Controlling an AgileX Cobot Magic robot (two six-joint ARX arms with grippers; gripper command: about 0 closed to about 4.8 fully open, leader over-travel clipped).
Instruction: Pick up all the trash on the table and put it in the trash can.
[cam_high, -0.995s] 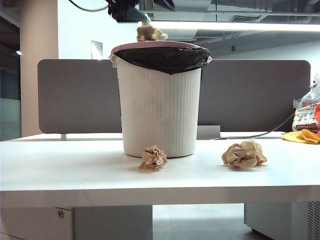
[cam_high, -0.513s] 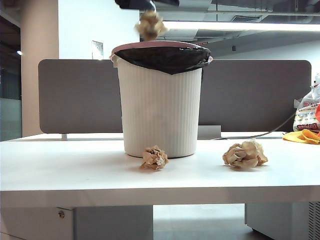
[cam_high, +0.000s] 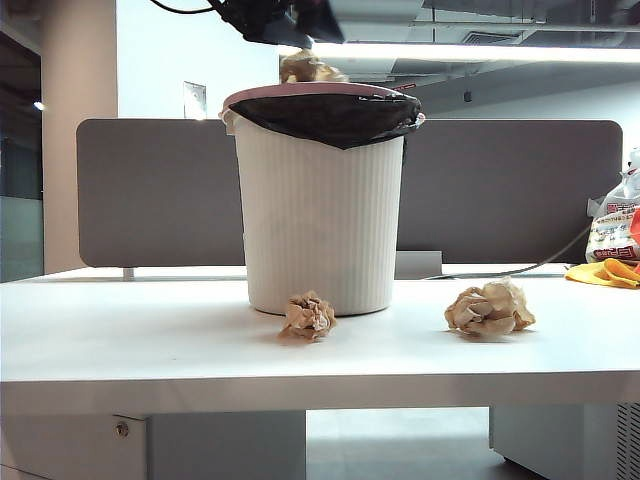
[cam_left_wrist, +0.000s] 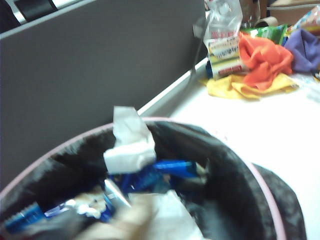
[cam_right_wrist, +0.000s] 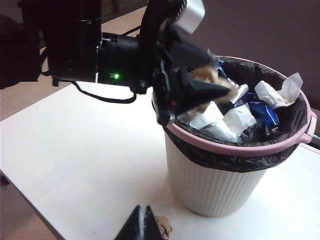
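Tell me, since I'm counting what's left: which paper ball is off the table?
The ball above the trash can rim, at the left gripper. The other two balls lie on the table.

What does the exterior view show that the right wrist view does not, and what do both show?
Only the exterior view: the larger paper ball on the table.

Only the right wrist view: the trash can's contents, the shut right gripper.

Both: the trash can, the small paper ball beside it, and the left gripper at the rim, a paper ball between its jaws.
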